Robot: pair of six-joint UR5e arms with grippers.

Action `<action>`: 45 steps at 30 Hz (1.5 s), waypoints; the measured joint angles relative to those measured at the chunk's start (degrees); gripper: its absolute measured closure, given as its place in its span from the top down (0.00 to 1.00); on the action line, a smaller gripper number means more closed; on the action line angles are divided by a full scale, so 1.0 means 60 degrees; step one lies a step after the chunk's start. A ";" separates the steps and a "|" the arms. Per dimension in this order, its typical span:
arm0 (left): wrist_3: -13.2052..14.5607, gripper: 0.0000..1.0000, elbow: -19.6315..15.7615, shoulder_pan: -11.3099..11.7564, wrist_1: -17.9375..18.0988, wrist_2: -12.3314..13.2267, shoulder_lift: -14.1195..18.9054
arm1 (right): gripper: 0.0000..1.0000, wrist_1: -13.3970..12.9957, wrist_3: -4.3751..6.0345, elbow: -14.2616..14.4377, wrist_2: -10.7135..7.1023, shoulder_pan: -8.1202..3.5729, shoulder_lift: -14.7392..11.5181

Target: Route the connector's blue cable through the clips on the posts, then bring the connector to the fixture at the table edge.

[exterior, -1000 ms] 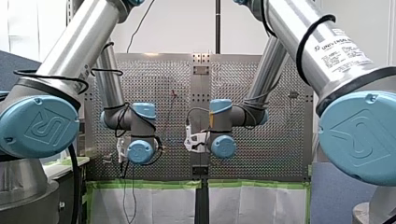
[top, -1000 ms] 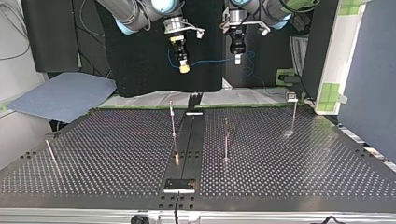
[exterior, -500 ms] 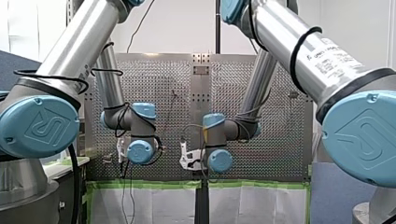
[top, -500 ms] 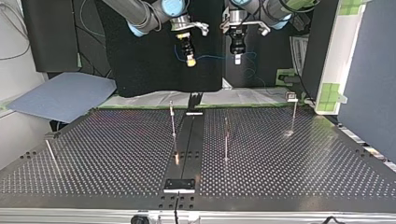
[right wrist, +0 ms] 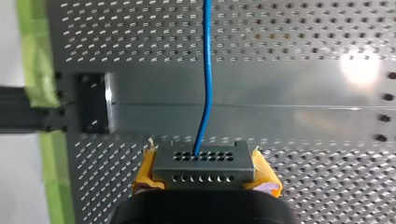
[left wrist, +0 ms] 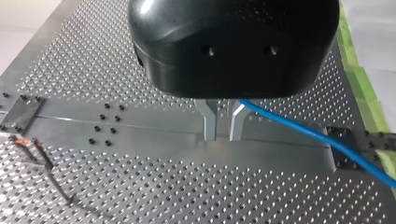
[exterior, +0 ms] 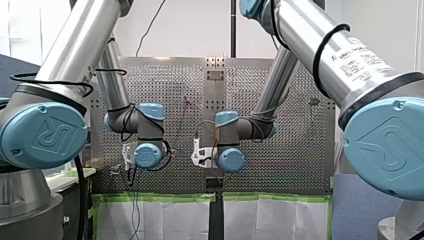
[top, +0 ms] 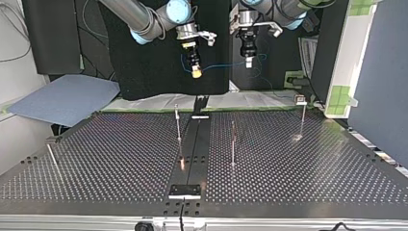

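Upper middle of the top view: a grey, hole-pierced rectangular connector [right wrist: 203, 166] is clenched by my right gripper's [top: 196, 72] yellow pads [right wrist: 264, 175]. Its thin blue cable [right wrist: 206, 74] reaches my left gripper [left wrist: 219, 122], whose fingers are slightly apart.

Connector [right wrist: 204, 165]: lower part hidden behind right hand [right wrist: 204, 173].
Cable [left wrist: 308, 133]: one end hidden under left hand [left wrist: 222, 138] housing, the other cut off at the left wrist view's edge.
Posts [top: 178, 126]: tops too small to tell.
Front view: both hands hidden behind wrist joints [exterior: 148, 155].
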 joint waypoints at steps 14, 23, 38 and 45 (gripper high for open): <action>0.0155 0.15 0.0669 0.0242 -0.1105 -0.0517 0.1157 | 0.00 0.0399 0.0991 -0.0339 -0.0627 -0.0297 -0.1091; 0.0143 0.15 0.0962 0.0318 -0.1695 -0.0535 0.1863 | 0.00 0.0787 0.1070 -0.0575 -0.0726 -0.0534 -0.1823; 0.0211 0.15 0.1356 0.0605 -0.1933 -0.0464 0.1929 | 0.00 0.1288 0.1012 -0.0844 -0.0826 -0.1048 -0.2117; 0.0253 0.15 0.1818 0.0703 -0.2103 -0.0339 0.1911 | 0.00 0.1290 0.0995 -0.0849 -0.1053 -0.1392 -0.2097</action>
